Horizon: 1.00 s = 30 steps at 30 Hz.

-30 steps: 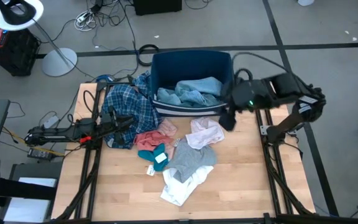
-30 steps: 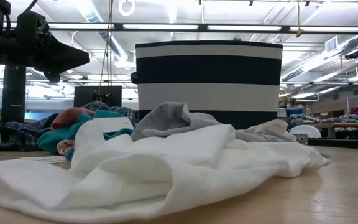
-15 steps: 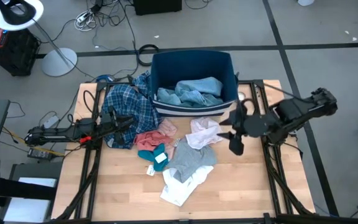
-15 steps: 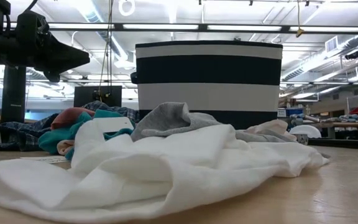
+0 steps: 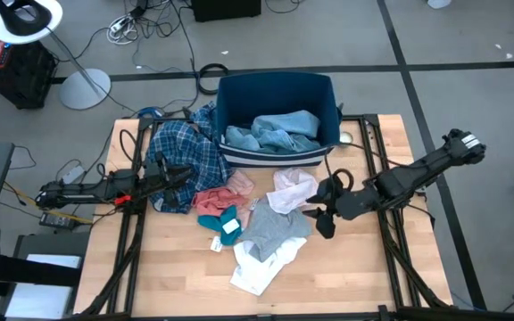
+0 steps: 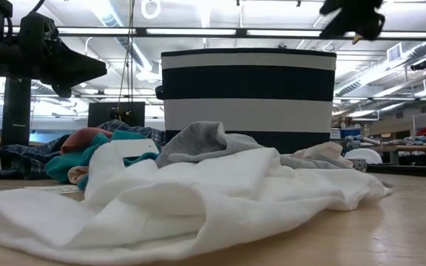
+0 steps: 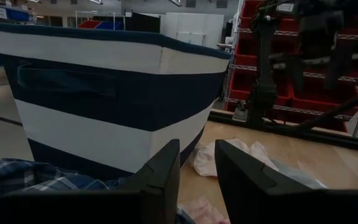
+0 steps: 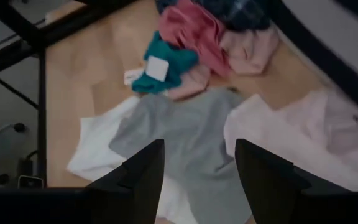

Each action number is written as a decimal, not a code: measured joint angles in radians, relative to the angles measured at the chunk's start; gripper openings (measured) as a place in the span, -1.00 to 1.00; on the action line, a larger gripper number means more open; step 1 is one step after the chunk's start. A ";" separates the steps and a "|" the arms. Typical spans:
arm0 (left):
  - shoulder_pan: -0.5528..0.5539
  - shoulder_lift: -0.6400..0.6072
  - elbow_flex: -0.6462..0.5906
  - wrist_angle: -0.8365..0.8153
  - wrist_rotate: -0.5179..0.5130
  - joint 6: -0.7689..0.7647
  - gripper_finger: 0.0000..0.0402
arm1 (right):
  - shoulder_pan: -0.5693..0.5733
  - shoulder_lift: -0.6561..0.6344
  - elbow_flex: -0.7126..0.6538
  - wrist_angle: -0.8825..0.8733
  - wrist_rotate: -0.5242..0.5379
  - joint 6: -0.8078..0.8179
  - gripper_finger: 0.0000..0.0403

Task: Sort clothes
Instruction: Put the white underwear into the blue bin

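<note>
White garment [image 5: 259,267] lowest, lower centre of the high view; grey garment [image 5: 273,230] above it. Right gripper [image 5: 327,219] hovers just right of the grey, fingers half open, empty. Left gripper [image 5: 186,175] at mid-left over plaid shirt [image 5: 178,152], narrow gap, empty. Light blue garment [image 5: 275,130] in bin [image 5: 230,89], top centre.

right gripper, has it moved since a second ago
Yes. The right gripper has swung from beside the dark blue fabric bin toward the table's front, over the grey garment.

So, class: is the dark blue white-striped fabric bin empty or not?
Not empty: the dark blue bin holds a crumpled light blue garment.
</note>
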<state>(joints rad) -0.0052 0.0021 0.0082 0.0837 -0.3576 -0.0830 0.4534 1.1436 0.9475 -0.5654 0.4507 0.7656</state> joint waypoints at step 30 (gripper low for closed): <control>-0.001 0.000 0.040 0.040 0.071 -0.191 -0.46 | -0.248 0.196 -0.041 0.072 -0.034 0.103 -0.04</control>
<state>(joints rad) -0.0063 0.0025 0.0486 0.1237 -0.2864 -0.2745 0.2052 1.3399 0.9066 -0.4933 0.4164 0.8690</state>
